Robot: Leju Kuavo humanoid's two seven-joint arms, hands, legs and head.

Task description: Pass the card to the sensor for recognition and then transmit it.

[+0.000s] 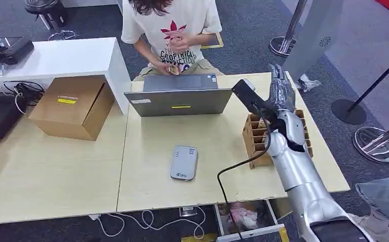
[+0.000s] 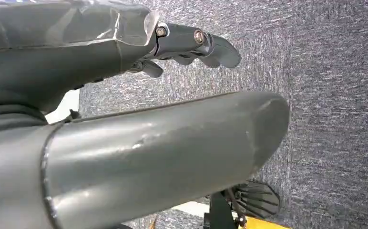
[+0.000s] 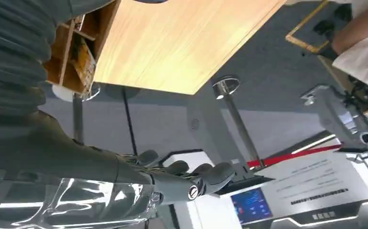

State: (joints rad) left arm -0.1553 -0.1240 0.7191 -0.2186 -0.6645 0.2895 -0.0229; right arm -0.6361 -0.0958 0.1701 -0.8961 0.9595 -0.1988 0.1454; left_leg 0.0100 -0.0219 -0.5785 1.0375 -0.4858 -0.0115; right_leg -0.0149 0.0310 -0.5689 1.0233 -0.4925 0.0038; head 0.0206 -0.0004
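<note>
Wooden rack (image 1: 255, 143): slotted, cards stored upright, directly beneath right hand (image 1: 281, 91).
Right hand: raised, fingers extended, holding nothing.
Left hand (image 2: 191, 45): fingers loosely curled, empty, over carpet.
Sensor (image 1: 184, 162): grey, table centre.
Procedure: lower vertically; pinch one card only.

card rack (image 1: 255, 138): partly hidden by right arm | slot contents: too small to tell
</note>
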